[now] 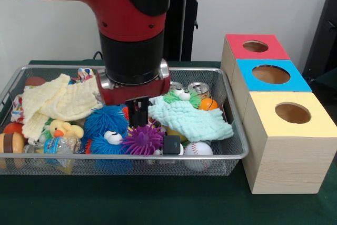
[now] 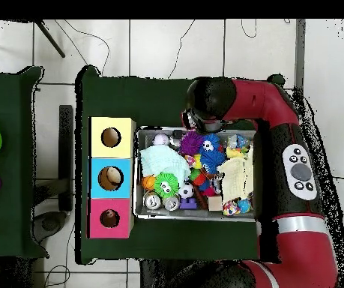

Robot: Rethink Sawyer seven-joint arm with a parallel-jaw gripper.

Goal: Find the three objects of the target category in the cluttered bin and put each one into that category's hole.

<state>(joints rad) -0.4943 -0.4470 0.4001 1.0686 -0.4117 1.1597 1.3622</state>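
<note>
Arm reaches down into the wire bin [image 1: 239, 148]; the tool [image 1: 138, 115] hangs low over the clutter, just above the purple spiky ball [image 1: 142, 140], between the blue fuzzy toy [image 1: 105, 125] and the mint cloth [image 1: 192, 119]. It is pressed together. A baseball [image 1: 198, 149] lies at the bin's front. Red box [image 1: 251, 51], blue box [image 1: 269, 80] and yellow box [image 1: 289, 140] stand beside the bin on the green tabletop [image 1: 131, 201].
</note>
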